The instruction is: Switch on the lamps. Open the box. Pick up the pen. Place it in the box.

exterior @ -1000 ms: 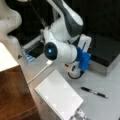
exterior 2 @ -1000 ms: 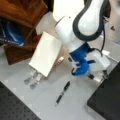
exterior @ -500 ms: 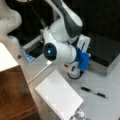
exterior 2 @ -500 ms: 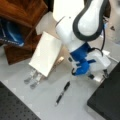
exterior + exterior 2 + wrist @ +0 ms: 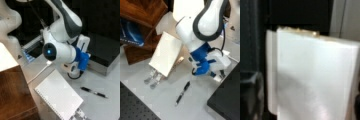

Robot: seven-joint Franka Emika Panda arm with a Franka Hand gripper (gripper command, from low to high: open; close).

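A white notepad lies tilted on the table, and another white thing fills the wrist view (image 5: 312, 80). The black pen (image 5: 93, 92) (image 5: 182, 93) with its silver band lies flat on the grey table between the notepad and the box. The box (image 5: 105, 48) (image 5: 227, 100) has its black lid down over the silver side. In a front view my gripper (image 5: 220, 74) hangs low over the table between notepad and box, below the blue wrist mount (image 5: 82, 61), holding nothing that I can see. A thin white cord (image 5: 40, 72) runs from under the arm.
A brown wooden block (image 5: 15, 92) (image 5: 142, 15) stands beside the notepad. A grey tray with a blue edge (image 5: 28, 56) sits behind the arm. A pale cream shape (image 5: 7, 57) stands at a front view's left. A dark perforated board (image 5: 135, 107) borders the table.
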